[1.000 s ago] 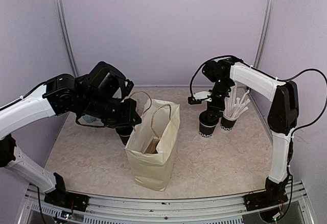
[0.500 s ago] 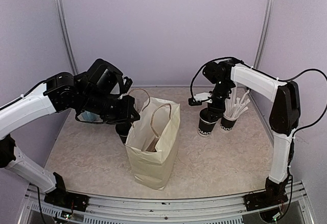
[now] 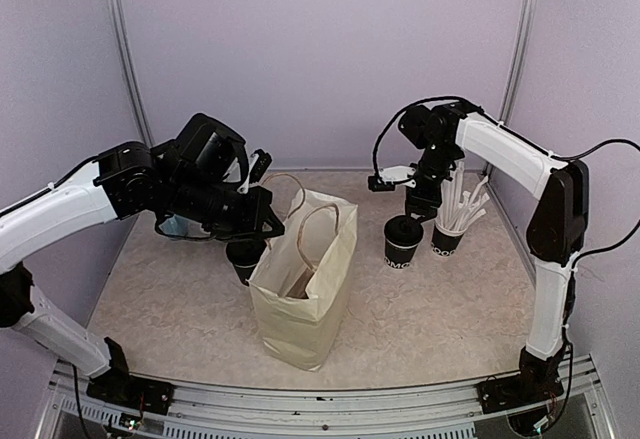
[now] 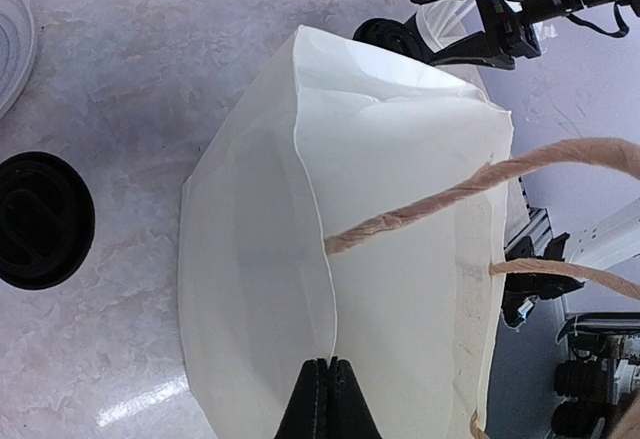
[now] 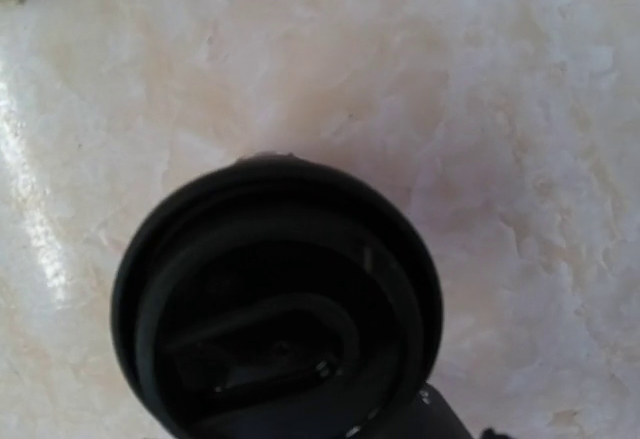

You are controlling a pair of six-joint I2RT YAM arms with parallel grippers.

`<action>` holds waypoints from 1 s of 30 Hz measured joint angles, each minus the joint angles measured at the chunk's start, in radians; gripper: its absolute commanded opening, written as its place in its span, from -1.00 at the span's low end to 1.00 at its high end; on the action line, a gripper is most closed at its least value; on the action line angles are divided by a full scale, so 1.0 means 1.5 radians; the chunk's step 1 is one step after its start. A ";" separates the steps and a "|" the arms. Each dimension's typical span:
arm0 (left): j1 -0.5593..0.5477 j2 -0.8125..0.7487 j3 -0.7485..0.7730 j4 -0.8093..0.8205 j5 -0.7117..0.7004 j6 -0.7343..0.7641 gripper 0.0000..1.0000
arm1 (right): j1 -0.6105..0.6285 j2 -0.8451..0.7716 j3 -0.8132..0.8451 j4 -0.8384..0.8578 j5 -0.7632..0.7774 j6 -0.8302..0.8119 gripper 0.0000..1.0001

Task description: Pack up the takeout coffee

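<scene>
Coffee stands in two spots on the pale marbled desk (image 3: 450,309). One small black paper cup with a round black plastic lid (image 3: 244,257) is upright at the nine o'clock side of the white paper bag with twisted brown handles (image 3: 300,304), just beside its wall. The left wrist view shows this lid from above, apart from the bag. The other small black paper cup with white lettering and a black lid (image 3: 403,243) stands upright well apart from the bag, at about its two o'clock.

The right gripper (image 3: 413,202) hangs over this second cup's lid. The right wrist view shows only the lid from straight above, with no fingers in it, but the jaws stand part open.

Just beside that cup, at its three o'clock, is a like black cup filled with white straws (image 3: 447,238).

The bag stands open-mouthed. The left gripper (image 4: 322,371) is pinched tight on the bag's paper rim partway along its left side — jaws pressed together on the thin edge.

At the bag's ten o'clock, a translucent blue cup (image 3: 177,229) shows partly behind the left arm.
</scene>
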State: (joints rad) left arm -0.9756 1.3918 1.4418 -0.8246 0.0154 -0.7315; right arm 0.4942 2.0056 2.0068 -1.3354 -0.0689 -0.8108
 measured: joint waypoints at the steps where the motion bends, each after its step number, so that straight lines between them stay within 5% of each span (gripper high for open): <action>1: 0.000 0.002 0.000 0.003 0.004 0.003 -1.00 | 0.000 0.003 0.000 -0.002 0.000 -0.001 0.47; 9: 0.000 0.016 0.000 0.019 0.030 0.027 -1.00 | 0.000 0.043 0.003 -0.008 -0.004 -0.009 0.60; 30: 0.010 0.019 -0.005 0.037 0.052 0.040 -1.00 | 0.000 0.055 0.007 -0.014 -0.021 -0.014 0.57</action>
State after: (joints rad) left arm -0.9604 1.4208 1.4349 -0.7696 0.0937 -0.6708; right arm 0.4942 2.0884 2.0171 -1.3563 -0.1005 -0.8326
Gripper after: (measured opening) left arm 0.010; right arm 0.780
